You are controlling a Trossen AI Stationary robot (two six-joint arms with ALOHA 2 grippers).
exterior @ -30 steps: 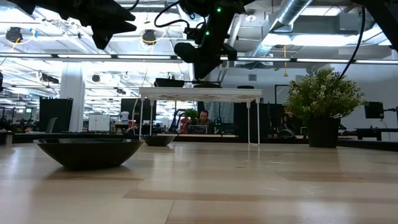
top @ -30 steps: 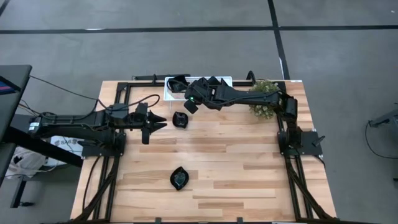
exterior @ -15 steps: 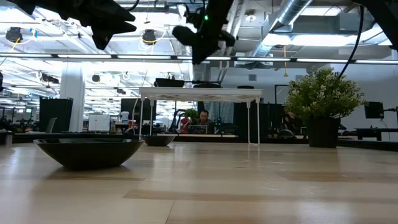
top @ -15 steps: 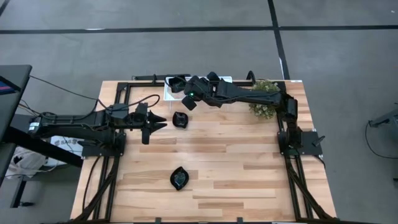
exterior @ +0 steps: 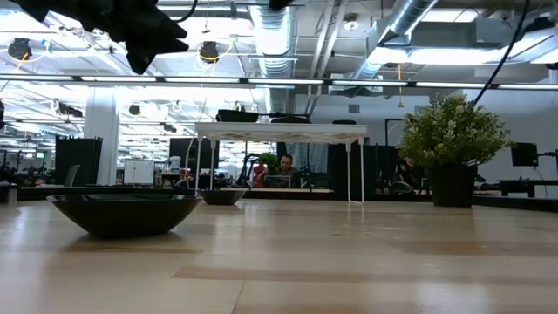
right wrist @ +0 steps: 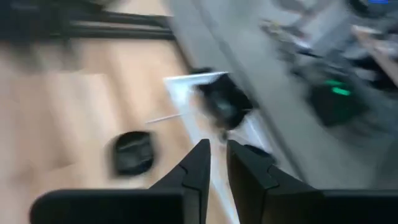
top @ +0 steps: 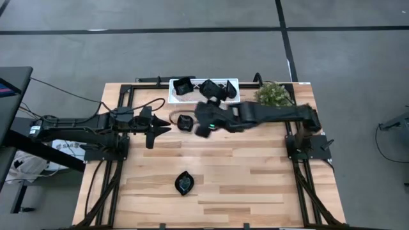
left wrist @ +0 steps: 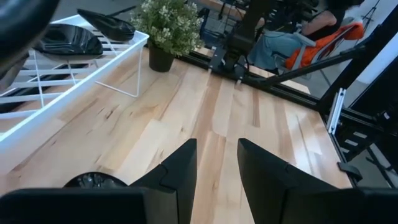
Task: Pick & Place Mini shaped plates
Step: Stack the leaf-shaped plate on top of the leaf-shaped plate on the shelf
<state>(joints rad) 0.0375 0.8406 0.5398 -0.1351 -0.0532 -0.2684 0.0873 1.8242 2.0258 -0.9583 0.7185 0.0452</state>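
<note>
Right gripper [top: 206, 130] hangs empty beside a square plate [top: 185, 121] below the white tray [top: 174, 97], fingers nearly together. Judged step: lifting and moving away from the tray. Left gripper [top: 163, 125] waits spread nearby.

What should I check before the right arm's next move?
1. Right gripper empty: ok, nothing between its fingers.
2. Right gripper's opening: narrow gap, ok for now.
3. Square plate on the table near the right arm: ok, free.
4. Leaf plate at the near edge: ok, untouched.
5. Left gripper out of the way: cannot tell, it points at the square plate.
6. Tray holding plates: ok, several on it.
</note>
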